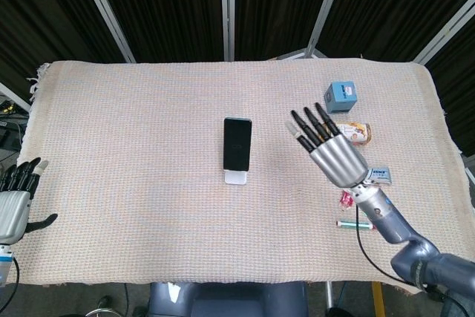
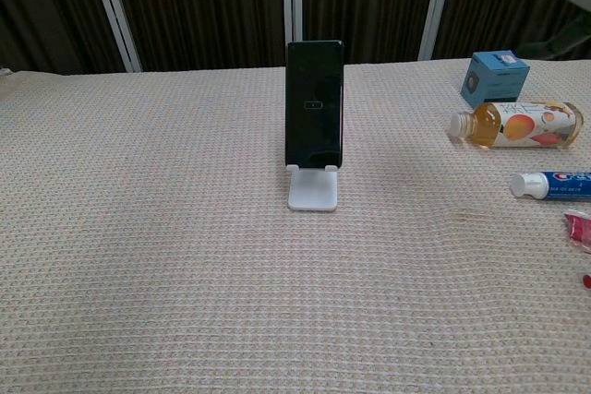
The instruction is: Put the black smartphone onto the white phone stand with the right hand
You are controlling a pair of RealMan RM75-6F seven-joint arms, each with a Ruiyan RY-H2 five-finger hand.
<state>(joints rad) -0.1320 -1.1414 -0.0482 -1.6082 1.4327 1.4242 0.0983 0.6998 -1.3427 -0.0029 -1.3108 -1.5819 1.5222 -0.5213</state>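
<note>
The black smartphone [image 1: 237, 143] [image 2: 314, 104] stands upright on the white phone stand [image 1: 237, 177] [image 2: 312, 191] near the middle of the table, leaning back, with nothing touching it. My right hand [image 1: 329, 151] is raised well to the phone's right, fingers spread and empty; the chest view catches only a sliver of the arm at its top right corner. At the left edge of the head view my left hand [image 1: 15, 200] rests off the table, fingers apart and holding nothing.
A blue box [image 1: 342, 96] [image 2: 494, 80], an orange drink bottle [image 2: 515, 125] lying down, a toothpaste tube [image 2: 552, 184], a red wrapper [image 1: 346, 198] and a small green-tipped stick [image 1: 353, 223] lie on the right side of the woven cloth [image 1: 133, 124].
</note>
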